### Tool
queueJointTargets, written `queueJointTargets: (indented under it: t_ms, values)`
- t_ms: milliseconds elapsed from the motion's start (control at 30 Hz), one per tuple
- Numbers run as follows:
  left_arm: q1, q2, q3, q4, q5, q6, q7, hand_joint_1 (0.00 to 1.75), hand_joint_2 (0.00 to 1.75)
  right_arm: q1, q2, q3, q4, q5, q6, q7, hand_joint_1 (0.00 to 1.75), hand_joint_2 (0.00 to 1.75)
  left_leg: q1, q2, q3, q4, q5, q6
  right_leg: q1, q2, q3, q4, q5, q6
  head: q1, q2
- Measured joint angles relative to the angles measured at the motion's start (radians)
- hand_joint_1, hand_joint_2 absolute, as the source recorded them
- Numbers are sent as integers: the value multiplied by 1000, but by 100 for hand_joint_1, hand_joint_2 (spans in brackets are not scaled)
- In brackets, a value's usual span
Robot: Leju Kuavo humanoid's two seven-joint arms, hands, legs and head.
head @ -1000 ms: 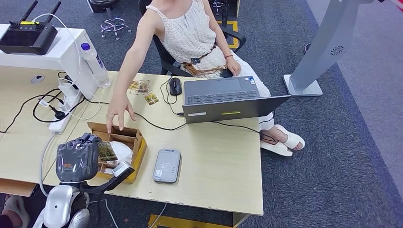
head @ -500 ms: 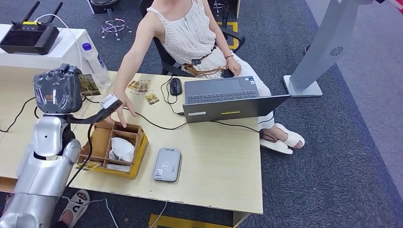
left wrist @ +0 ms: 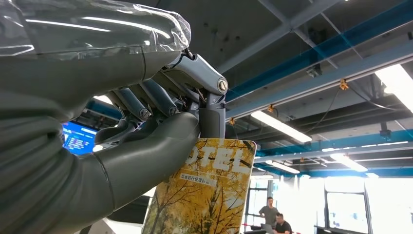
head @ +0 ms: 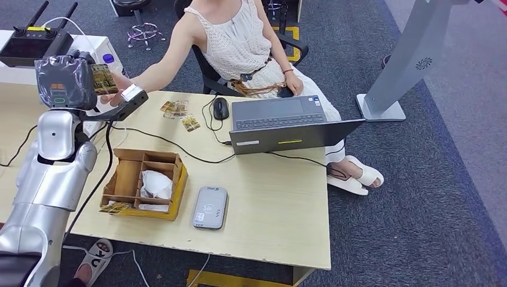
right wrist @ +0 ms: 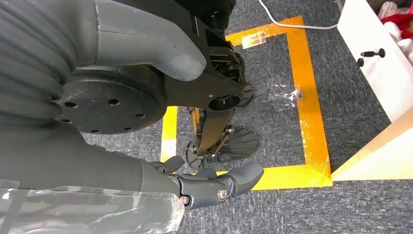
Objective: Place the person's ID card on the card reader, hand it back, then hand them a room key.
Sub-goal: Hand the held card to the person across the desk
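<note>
My left hand [head: 63,81] is raised above the table's far left corner and pinches a room key card [head: 103,79] with a yellow autumn-tree picture. In the left wrist view the key card [left wrist: 204,195] sits between the thumb and fingers of that hand [left wrist: 146,141]. The seated person's hand [head: 118,84] reaches right up to the card; whether it touches it I cannot tell. The grey card reader [head: 210,207] lies flat near the table's front edge, nothing on it. My right hand [right wrist: 209,187] hangs over the floor, fingers apart, holding nothing.
A cardboard box [head: 177,190] with compartments stands left of the reader. Loose cards [head: 176,109], a mouse [head: 220,108] and an open laptop [head: 281,122] lie toward the person. A water bottle [head: 110,60] and cables crowd the far left.
My left arm rose from the box with the key card, up and toward the far left. The person's hand left the box edge and moved up to the card.
</note>
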Motion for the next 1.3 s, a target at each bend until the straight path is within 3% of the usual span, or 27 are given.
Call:
queueJointTargets:
  t_ms: [300, 433, 1133, 1300]
  values:
    - [-14, 0, -5, 35, 4, 2, 0, 175, 175, 0, 5, 0, 0, 0, 0, 0, 0, 175, 0, 0, 0, 0, 0, 0, 0, 0, 0, 0, 0, 0, 0, 0]
    - [-17, 1, -5, 51, 18, 4, 1, 0, 175, 0, 6, 0, 0, 0, 0, 0, 0, 175, 0, 0, 0, 0, 0, 0, 0, 0, 0, 0, 0, 0, 0, 0]
    - [-20, 1, -6, 96, 93, 25, -6, 0, 175, -1, 6, 0, 0, 0, 0, 4, 0, 175, 0, 0, 0, 0, 0, 0, 0, 0, 0, 0, 0, 0, 0, 0]
    - [35, 10, -6, 48, 187, 50, -65, 0, 175, 0, 6, -4, 0, -9, -1, -5, 0, 175, 0, 1, 0, 0, 0, 0, 0, 1, 0, 0, 0, 0, 0, 0]
